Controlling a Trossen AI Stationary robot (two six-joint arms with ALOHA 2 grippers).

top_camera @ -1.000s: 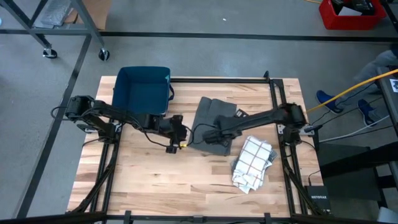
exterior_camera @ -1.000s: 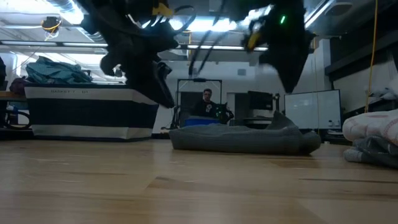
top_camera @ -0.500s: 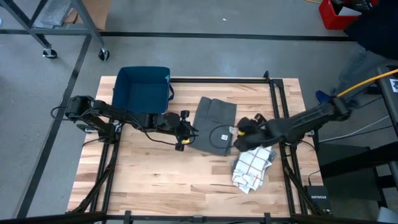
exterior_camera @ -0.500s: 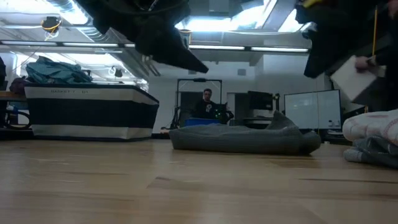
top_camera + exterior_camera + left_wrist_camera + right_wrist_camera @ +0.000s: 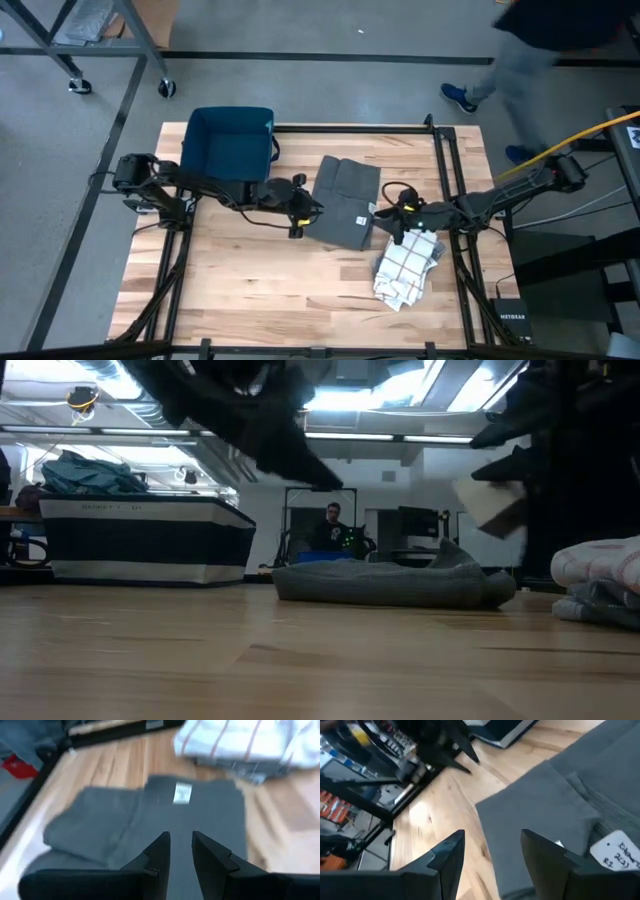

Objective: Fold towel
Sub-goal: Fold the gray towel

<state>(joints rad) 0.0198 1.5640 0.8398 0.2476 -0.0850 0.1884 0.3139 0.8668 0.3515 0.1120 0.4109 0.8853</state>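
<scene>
A grey towel [image 5: 343, 203] lies folded into a rectangle on the table, with a white label [image 5: 362, 222] near its right edge. In the low view the grey towel [image 5: 390, 582] is a flat stack. My left gripper [image 5: 303, 210] hovers at its left edge, fingers narrowly open above the cloth [image 5: 181, 840]. My right gripper [image 5: 385, 213] stands just off the towel's right edge, half open [image 5: 492, 840], looking over the grey towel [image 5: 555, 815] and its label [image 5: 620, 851]. In the low view both arms hang above the table.
A crumpled white checked towel [image 5: 407, 262] lies to the right of the grey one, under the right arm. A dark blue bin [image 5: 230, 145] sits at the table's far left. A black frame [image 5: 445, 160] borders the table. A person [image 5: 540, 30] walks past the far right corner.
My right gripper has drawn back from over the grey towel toward the table's right edge and now sits off the towel's right side. My left gripper has moved right, up to the towel's left edge. The towel has kept its place.
</scene>
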